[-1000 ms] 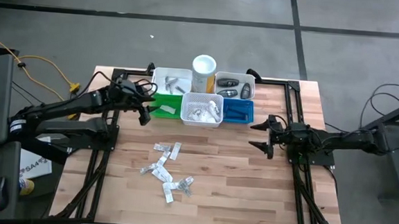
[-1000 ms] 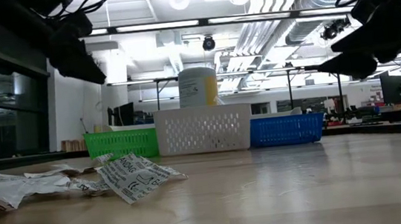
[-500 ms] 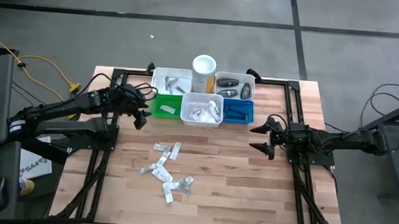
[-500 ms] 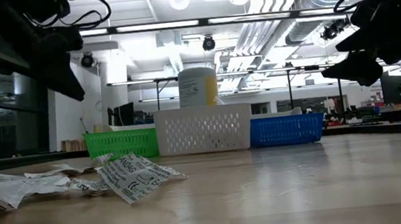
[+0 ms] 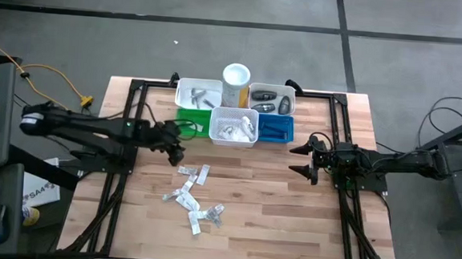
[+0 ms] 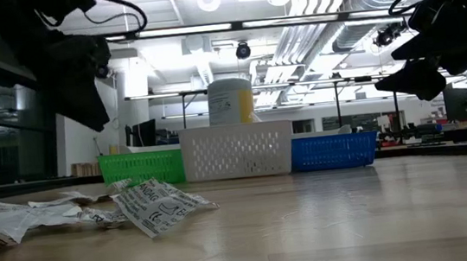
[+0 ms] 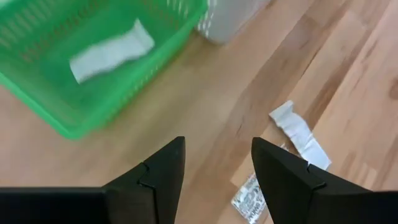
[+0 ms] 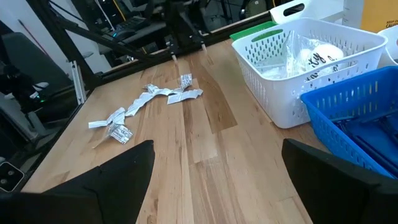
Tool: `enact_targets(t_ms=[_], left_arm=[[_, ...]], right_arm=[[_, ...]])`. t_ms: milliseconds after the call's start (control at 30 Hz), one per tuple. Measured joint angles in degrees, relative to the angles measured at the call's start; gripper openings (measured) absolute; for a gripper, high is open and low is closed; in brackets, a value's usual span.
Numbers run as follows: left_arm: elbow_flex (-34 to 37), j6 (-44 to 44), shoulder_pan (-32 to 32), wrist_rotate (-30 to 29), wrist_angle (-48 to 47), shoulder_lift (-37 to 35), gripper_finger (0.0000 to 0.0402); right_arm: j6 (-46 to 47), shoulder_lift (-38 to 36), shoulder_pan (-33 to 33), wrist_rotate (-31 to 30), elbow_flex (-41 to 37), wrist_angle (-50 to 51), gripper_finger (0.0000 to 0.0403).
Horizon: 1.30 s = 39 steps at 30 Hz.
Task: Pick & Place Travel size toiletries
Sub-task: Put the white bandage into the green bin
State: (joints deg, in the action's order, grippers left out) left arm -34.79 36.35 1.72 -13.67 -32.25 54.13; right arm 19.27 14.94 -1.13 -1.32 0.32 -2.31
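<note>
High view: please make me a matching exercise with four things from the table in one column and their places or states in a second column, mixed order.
Things:
1. green bin
2. blue bin
3. loose packets
4. left hand

Places or states:
A. scattered on bare wood nearer the table's front
B. open and empty, above the wood between the bins and the packets
C. right end of the front bin row
D. left end of the front bin row, one white packet inside

Pairs: 1-D, 2-C, 3-A, 4-B
</note>
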Motion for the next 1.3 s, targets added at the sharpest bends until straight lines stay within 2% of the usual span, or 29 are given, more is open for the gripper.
enact_targets(t_ms=[267, 433, 567, 800, 1033, 1300], left_arm=[[-1.48, 18.61, -8.94, -4.94, -0.48, 7.41, 0.0184], [-2.01, 28.04, -10.89, -4.24, -1.23, 10.52, 0.0184], [-2.01, 33.31, -10.89, -1.07, -2.36, 12.81, 0.0184], [-1.91, 36.43, -10.81, 2.95, -2.46, 15.91, 0.0184], [1.66, 39.45, -10.78, 6.36, 0.18, 15.89, 0.0184], [8.02, 39.09, -10.76, 8.75, 13.49, 15.71, 0.0184]], right_arm=[[0.00, 0.00, 0.00, 0.00, 0.00, 0.00, 0.0346], [0.00, 0.00, 0.00, 0.00, 0.00, 0.00, 0.0346], [0.00, 0.00, 0.00, 0.00, 0.00, -0.02, 0.0346], [0.00, 0.00, 0.00, 0.00, 0.00, -0.02, 0.0346], [0.00, 0.00, 0.00, 0.00, 0.00, -0.02, 0.0346], [0.00, 0.00, 0.00, 0.00, 0.00, -0.02, 0.0346]])
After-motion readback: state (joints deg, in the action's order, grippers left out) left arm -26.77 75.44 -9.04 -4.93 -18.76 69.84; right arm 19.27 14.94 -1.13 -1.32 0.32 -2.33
